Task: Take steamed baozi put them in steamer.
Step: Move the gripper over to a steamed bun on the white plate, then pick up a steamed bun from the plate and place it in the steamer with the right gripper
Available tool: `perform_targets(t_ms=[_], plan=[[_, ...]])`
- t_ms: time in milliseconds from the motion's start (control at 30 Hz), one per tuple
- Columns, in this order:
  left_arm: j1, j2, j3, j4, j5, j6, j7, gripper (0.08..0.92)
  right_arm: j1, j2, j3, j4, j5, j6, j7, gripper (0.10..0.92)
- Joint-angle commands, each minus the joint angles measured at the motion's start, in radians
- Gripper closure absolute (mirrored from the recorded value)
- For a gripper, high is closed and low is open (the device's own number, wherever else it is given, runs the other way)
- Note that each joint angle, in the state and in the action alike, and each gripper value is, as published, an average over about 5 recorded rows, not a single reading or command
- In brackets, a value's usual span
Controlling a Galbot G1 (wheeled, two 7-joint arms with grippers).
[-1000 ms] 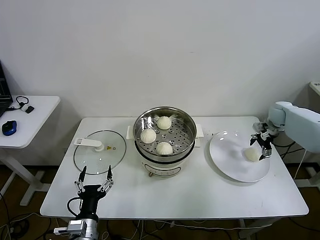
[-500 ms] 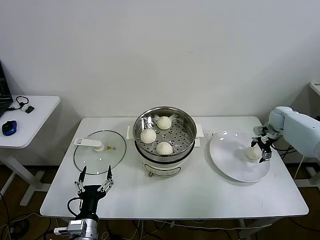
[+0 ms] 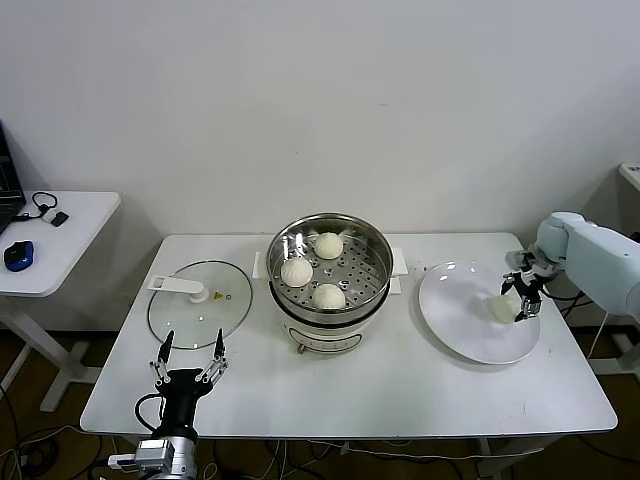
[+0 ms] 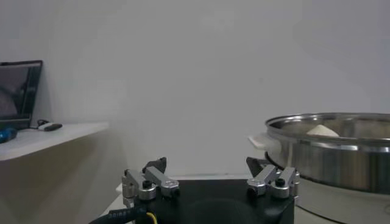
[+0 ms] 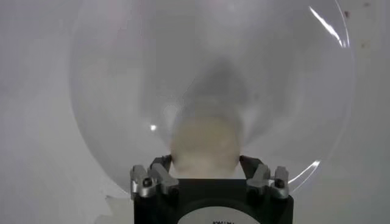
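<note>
- Head view: I have three buns (image 3: 311, 269) sitting in the steamer (image 3: 370, 245) at the middle of the table (image 3: 400, 385), and the fourth bun (image 3: 503, 309) lies on the white plate (image 3: 455, 320) to the steamer's right. My right gripper (image 3: 522, 298) is down at that last bun, its fingers either side of it. I judge the step in hand to be the pick-up of the fourth bun. The glass lid (image 3: 200, 303) lies flat on the table left of the steamer, and my left gripper (image 3: 187, 358) waits at the near edge of the table, fingers spread, holding nothing.
- Left wrist view: the left gripper's fingers (image 4: 153, 179) stand well apart with nothing between them; the steamer wall (image 4: 341, 158) shows off to one side with a bun top (image 4: 322, 130) peeping over the rim.
- Right wrist view: the last bun (image 5: 204, 143) sits right between the right gripper's fingers (image 5: 157, 176), which flank it closely on the plate (image 5: 109, 85) (I cannot tell whether they press it yet; the bun is not lifted).
- Next, as I judge it: close gently on the soft bun without squashing it, lift clear of the plate, carry it over the steamer rim and set it in the open space beside the other three.
</note>
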Motion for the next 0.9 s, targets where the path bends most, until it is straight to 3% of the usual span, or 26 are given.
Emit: perform_targets(t_ms=[33, 500, 900], plan=[[0.001, -0.001, 0.000, 0.000, 0.000, -0.001, 0.000, 0.177, -0.004, -0.001, 0.007, 0.010, -0.004, -0.002, 0.006, 0.285], [-0.002, 0.002, -0.002, -0.007, -0.003, 0.000, 0.001, 0.177, 0.060, -0.028, -0.041, 0.083, 0.017, -0.020, 0.008, 0.330], [-0.010, 0.007, 0.004, -0.017, -0.013, 0.007, 0.003, 0.177, 0.426, -0.088, -0.366, 0.388, 0.201, -0.057, 0.008, 0.338]])
